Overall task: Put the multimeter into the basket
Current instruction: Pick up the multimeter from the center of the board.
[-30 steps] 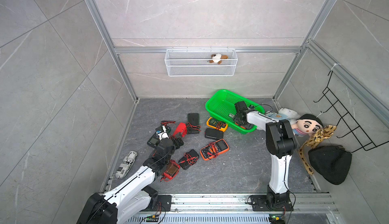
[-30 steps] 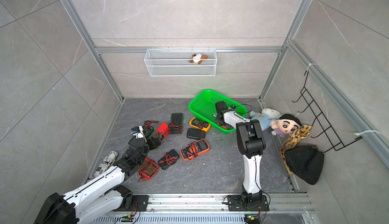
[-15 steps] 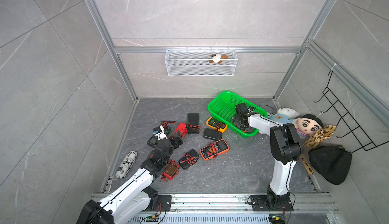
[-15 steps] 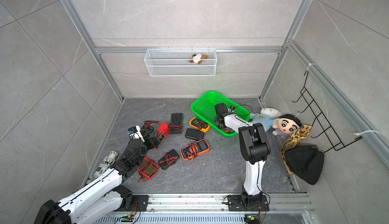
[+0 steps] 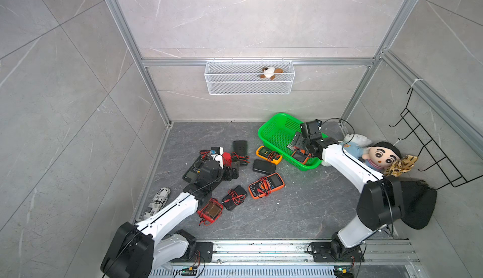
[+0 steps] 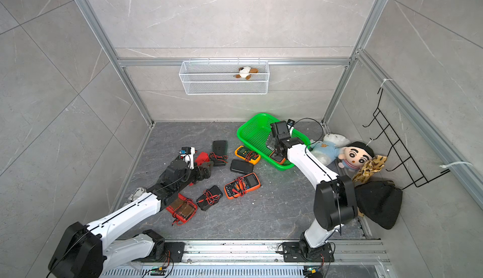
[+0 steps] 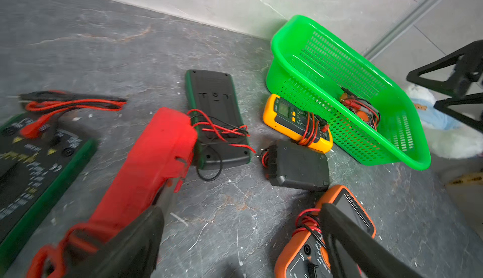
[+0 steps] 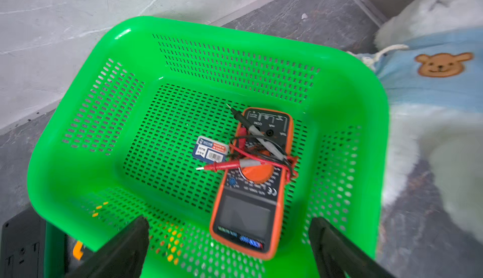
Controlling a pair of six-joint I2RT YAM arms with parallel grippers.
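Inside the basket [image 8: 235,38], one orange multimeter [image 8: 251,198], right gripper [image 8: 227,220] wide above it, left gripper [image 7: 240,210] wide, empty

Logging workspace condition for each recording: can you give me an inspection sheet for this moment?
Surface: grey stone floor, white specks.
Job's things: orange multimeter lies inside green basket; several other multimeters on floor outside it.
Clutter: doll, white plush, patterned cloth, black bag by right wall.
Grippers: left gripper open, raised above floor multimeters; right gripper open above basket, holding nothing.
Cables: red and black test leads wrapped on meters.
Surroundings: white wire basket holding small plush on back wall; black wire rack on right wall.
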